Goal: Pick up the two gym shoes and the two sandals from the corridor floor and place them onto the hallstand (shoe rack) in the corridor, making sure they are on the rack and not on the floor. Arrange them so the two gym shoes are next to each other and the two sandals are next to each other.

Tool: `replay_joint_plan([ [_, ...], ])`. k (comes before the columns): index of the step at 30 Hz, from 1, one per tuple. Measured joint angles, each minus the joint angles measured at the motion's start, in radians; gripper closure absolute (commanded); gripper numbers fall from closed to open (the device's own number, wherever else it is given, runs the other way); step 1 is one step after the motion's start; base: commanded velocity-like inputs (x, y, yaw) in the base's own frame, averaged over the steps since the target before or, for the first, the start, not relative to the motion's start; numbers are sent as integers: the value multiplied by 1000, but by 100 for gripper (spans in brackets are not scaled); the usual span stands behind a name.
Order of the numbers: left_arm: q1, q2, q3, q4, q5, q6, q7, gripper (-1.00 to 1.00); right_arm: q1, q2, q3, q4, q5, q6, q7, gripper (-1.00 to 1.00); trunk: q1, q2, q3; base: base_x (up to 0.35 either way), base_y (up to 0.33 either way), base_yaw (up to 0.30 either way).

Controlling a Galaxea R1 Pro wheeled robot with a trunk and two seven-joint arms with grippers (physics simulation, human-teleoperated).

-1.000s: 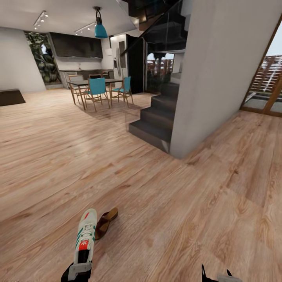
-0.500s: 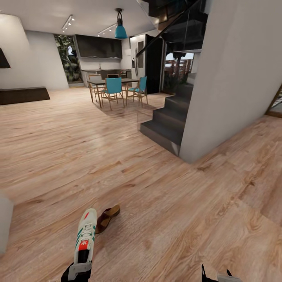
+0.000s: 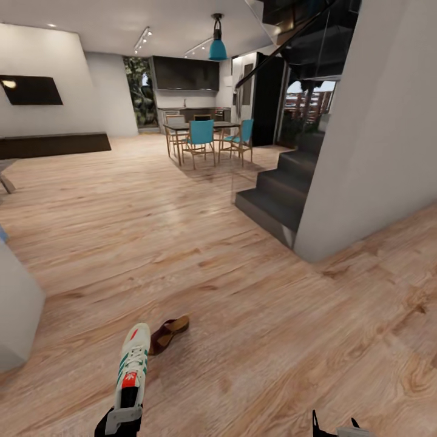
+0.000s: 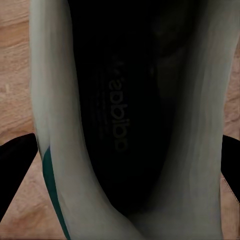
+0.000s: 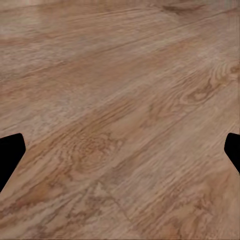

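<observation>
Your 1 gym shoe [image 3: 133, 364] sits heel-first in the left gripper [image 3: 119, 419], toe pointing away from you over the corridor floor [image 3: 255, 315]. The frame edge cuts off the gripper body. In the left wrist view the shoe's dark insole [image 4: 125, 115] lies between 2 black fingers [image 4: 15, 170], which press its white sides. Just beside the toe, 1 sandal [image 3: 169, 332] lies on the planks, partly hidden behind the shoe. Your right gripper [image 3: 335, 430] barely enters the head view; in its wrist view its fingertips [image 5: 10, 155] stand wide apart over bare wood, holding nothing.
</observation>
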Motion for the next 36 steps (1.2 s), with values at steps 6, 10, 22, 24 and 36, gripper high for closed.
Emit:
replay_joint_plan([
  [6, 0, 0, 0, 0, 0, 0, 0, 100, 0, 0, 0, 0, 0, 0, 0, -100, 0, 0, 0, 85, -276, 278],
  [10, 0, 0, 0, 0, 0, 0, 0, 100, 0, 0, 0, 0, 0, 0, 0, -100, 0, 0, 0, 104, -276, 278],
  [22, 0, 0, 0, 0, 0, 0, 0, 100, 0, 0, 0, 0, 0, 0, -1, -100, 0, 0, 0, 165, -171, 278],
  [24, 0, 0, 0, 0, 0, 0, 0, 100, 0, 0, 0, 0, 0, 0, -1, -100, 0, 0, 0, 58, -29, 278],
  [36, 0, 2, 0, 0, 1, 0, 0, 100, 0, 0, 1, 0, 0, 0, -1, -100, 0, 0, 0, 8, -4, 278],
])
